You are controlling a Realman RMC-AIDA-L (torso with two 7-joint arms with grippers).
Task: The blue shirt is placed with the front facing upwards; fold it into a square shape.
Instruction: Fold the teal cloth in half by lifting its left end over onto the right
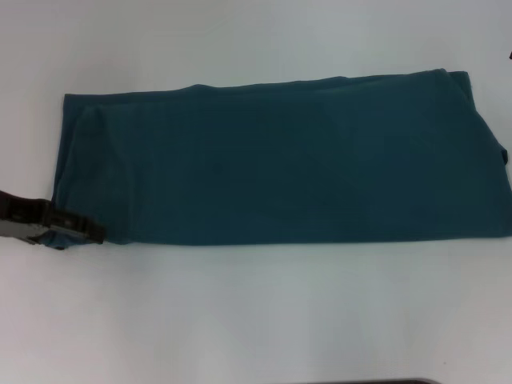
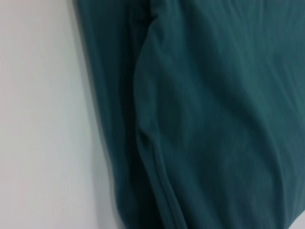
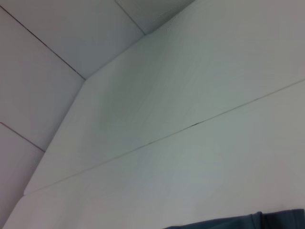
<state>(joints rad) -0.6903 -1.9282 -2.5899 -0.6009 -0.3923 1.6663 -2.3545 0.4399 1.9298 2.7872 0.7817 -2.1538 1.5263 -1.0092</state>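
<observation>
The blue shirt (image 1: 280, 160) lies folded into a long teal band across the table, plain side up, with no lettering or collar showing. My left gripper (image 1: 76, 228) comes in low from the left edge and rests at the band's near left corner, with a bit of teal cloth showing under it. The left wrist view is filled with the shirt (image 2: 214, 119), its folded edge and a long crease close up beside bare table. My right gripper does not show; the right wrist view catches only a strip of the shirt (image 3: 238, 222) at its border.
The white table (image 1: 256, 312) surrounds the shirt, with a wide bare stretch in front of it. The shirt's right end reaches the head view's right edge. Wall panels (image 3: 57, 47) show beyond the table's far edge in the right wrist view.
</observation>
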